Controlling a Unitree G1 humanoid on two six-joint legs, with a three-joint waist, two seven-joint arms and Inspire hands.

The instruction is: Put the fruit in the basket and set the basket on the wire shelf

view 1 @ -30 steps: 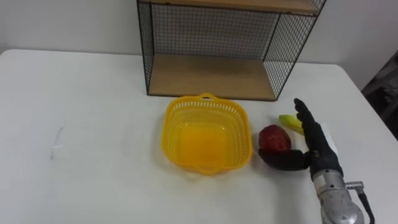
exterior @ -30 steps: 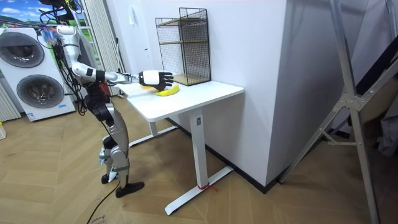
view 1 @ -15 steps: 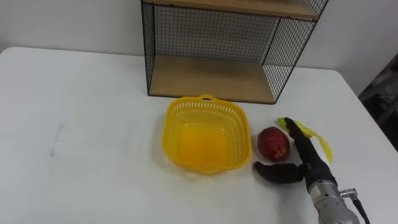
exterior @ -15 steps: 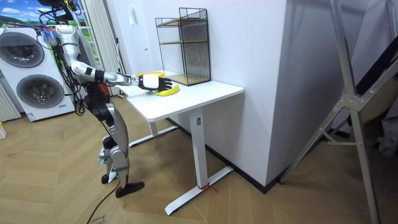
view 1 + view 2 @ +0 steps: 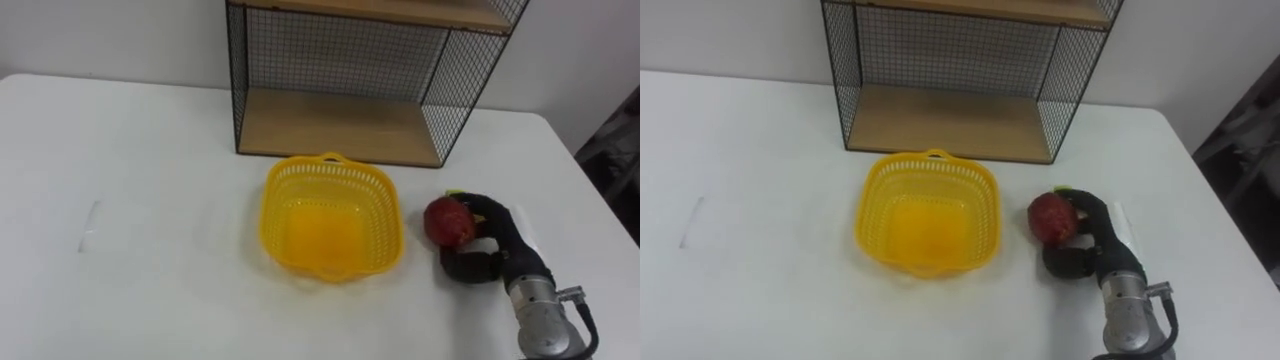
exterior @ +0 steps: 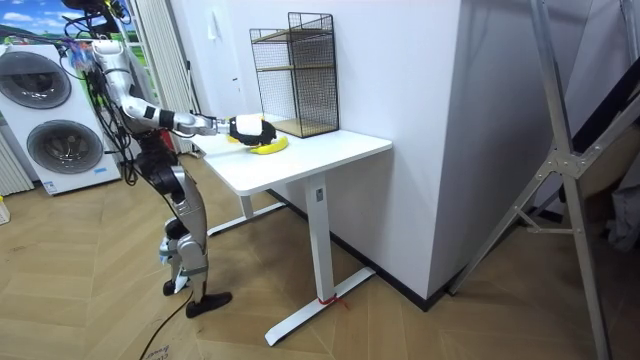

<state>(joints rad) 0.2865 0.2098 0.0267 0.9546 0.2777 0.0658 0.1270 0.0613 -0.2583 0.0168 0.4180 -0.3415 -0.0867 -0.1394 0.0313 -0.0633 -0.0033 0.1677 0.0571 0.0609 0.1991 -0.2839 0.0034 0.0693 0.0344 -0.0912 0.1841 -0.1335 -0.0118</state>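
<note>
A yellow plastic basket [image 5: 332, 215] stands on the white table [image 5: 150, 160], in front of the wire shelf [image 5: 340, 60]; nothing lies in it. Just to its right is a red fruit [image 5: 445, 222], and my right hand [image 5: 497, 248] is shut on it, fingers curled over its far side and the thumb tucked below. The fruit looks still on the tabletop. A small yellow-green tip of the banana [image 5: 452, 194] peeks out behind the hand; the rest is hidden. In the room view I stand at the table's end with the right hand [image 6: 248, 129] reached out over it.
The shelf's lower wooden board [image 5: 340, 125] is bare, just behind the basket. A faint pale mark [image 5: 88, 228] lies on the table at the far left. The table's right edge [image 5: 590, 200] runs close to my right hand.
My right hand, open with straight fingers beside the red fruit a second ago, has moved onto it and curled round it. The banana is now mostly covered by the hand.
</note>
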